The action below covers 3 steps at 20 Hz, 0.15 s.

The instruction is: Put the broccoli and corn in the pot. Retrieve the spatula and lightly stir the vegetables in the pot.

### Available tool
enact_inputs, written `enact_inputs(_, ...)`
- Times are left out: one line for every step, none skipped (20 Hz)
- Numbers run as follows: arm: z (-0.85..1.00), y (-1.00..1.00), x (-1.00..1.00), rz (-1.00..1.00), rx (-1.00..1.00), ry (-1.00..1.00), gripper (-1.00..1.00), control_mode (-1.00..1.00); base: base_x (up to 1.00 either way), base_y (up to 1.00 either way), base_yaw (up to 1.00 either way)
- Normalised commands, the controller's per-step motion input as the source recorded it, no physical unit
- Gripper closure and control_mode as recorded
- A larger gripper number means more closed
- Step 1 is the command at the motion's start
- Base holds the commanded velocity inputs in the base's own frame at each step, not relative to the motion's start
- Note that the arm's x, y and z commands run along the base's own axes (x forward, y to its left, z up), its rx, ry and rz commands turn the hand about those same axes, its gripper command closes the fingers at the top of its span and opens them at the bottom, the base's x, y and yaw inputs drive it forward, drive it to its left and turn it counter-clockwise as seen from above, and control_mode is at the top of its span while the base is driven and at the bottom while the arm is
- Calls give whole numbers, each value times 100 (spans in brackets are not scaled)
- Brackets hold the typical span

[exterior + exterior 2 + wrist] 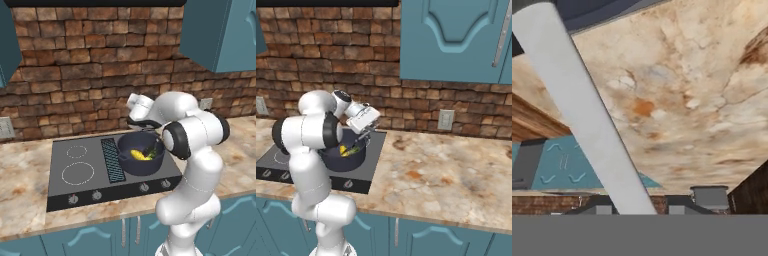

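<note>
The spatula [587, 115] runs off the hand view's top with its head unseen, while the arm hides the gripper's fingertips.

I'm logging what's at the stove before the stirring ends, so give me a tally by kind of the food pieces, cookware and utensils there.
Food pieces: 2, the broccoli and the corn, both in the pot
Cookware: 1, the pot on the stove
Utensils: 1, the spatula, its grey handle running up from between the gripper fingers
Total: 4
</note>
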Motion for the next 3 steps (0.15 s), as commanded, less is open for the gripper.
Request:
enact_inputs(-11,0,0,-3,-9,0,100,-100,0,0,0)
enact_inputs(0,0,8,-4,-8,0,100,-100,0,0,0)
enact_inputs(0,0,11,-4,-5,0,100,-100,0,0,0)
